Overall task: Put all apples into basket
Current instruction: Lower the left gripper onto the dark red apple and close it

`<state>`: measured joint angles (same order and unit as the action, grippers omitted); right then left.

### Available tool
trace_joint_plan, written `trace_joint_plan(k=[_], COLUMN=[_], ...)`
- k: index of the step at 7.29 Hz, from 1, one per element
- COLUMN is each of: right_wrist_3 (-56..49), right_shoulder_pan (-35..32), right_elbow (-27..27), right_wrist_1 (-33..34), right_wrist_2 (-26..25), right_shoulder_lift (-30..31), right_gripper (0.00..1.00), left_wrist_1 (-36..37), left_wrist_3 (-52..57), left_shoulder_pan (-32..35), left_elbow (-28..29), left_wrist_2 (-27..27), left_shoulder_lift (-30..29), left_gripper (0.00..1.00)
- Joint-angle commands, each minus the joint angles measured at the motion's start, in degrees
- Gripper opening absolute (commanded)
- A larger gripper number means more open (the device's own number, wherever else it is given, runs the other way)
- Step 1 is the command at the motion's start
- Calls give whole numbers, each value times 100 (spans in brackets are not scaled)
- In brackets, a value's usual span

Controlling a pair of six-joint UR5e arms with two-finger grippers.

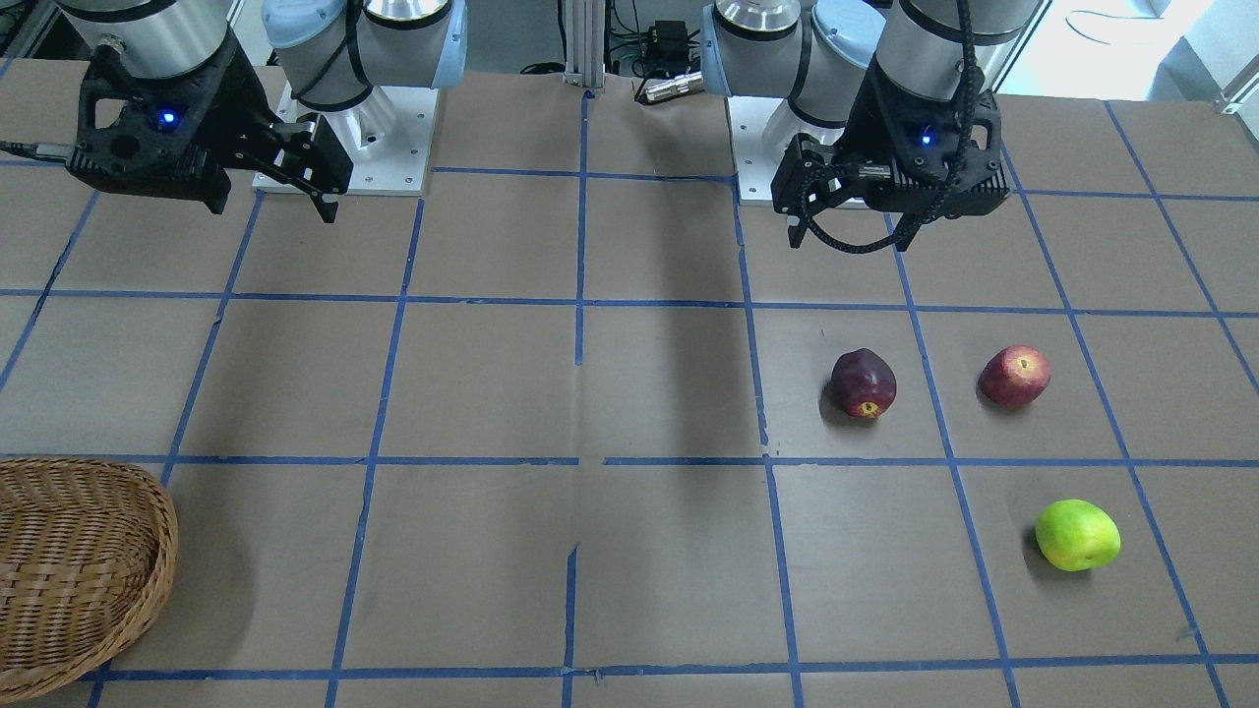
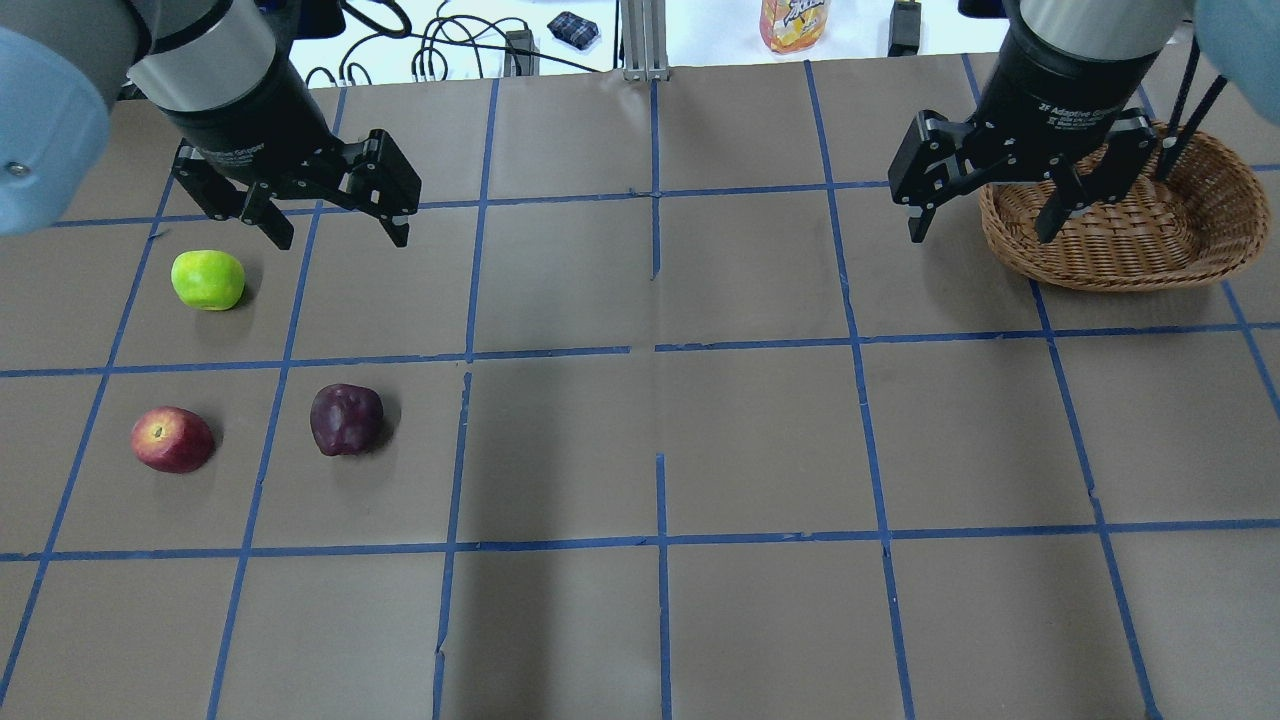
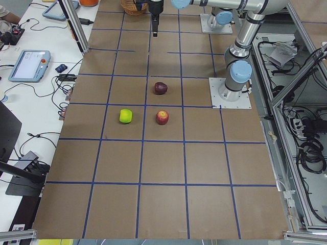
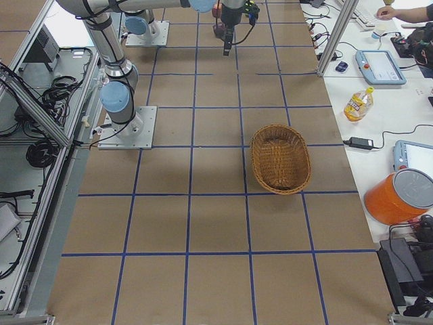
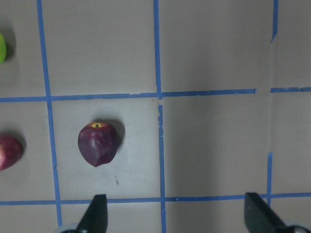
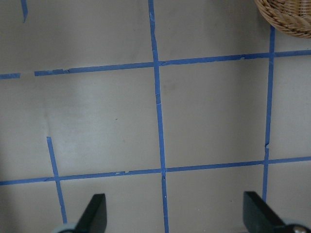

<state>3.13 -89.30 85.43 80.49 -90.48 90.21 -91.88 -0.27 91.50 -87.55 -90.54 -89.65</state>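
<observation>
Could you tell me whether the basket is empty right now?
Empty: the basket shows only bare wicker inside; the maroon apple, red apple and green apple lie on the table.

Blue-taped table [image 2: 760, 440], juice bottle [image 4: 356, 103], orange tub [image 4: 383, 203]

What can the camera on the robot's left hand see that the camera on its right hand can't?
Only the left wrist view shows apples: the whole dark maroon apple, the edge of the red apple, and a sliver of the yellow-green apple. Only the right wrist view shows the woven tan wicker basket, just its rim in a corner. Both show the brown table with blue tape lines, and each shows its own open gripper, the left gripper or the right gripper, empty.
</observation>
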Motion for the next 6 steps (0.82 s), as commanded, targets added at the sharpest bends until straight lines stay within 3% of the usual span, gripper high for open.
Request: trace_joint_plan(k=[1,4,6], right_wrist_3=[3,3,3], right_shoulder_pan=[0,0,0], right_elbow=[0,-9,0], right_wrist_1=[10,19,28], right_wrist_2=[4,-5,-5], right_shoulder_lift=[-4,5,5], right_gripper=[100,100,100], left_wrist_1=[3,3,377], left_wrist_3=[0,79,603], left_shoulder_pan=[8,-45,-402], left_elbow=[-16,-42,-715], left_wrist_2=[2,-33,-42], left_shoulder_lift=[-8,-131,-88], left_gripper=[100,100,100])
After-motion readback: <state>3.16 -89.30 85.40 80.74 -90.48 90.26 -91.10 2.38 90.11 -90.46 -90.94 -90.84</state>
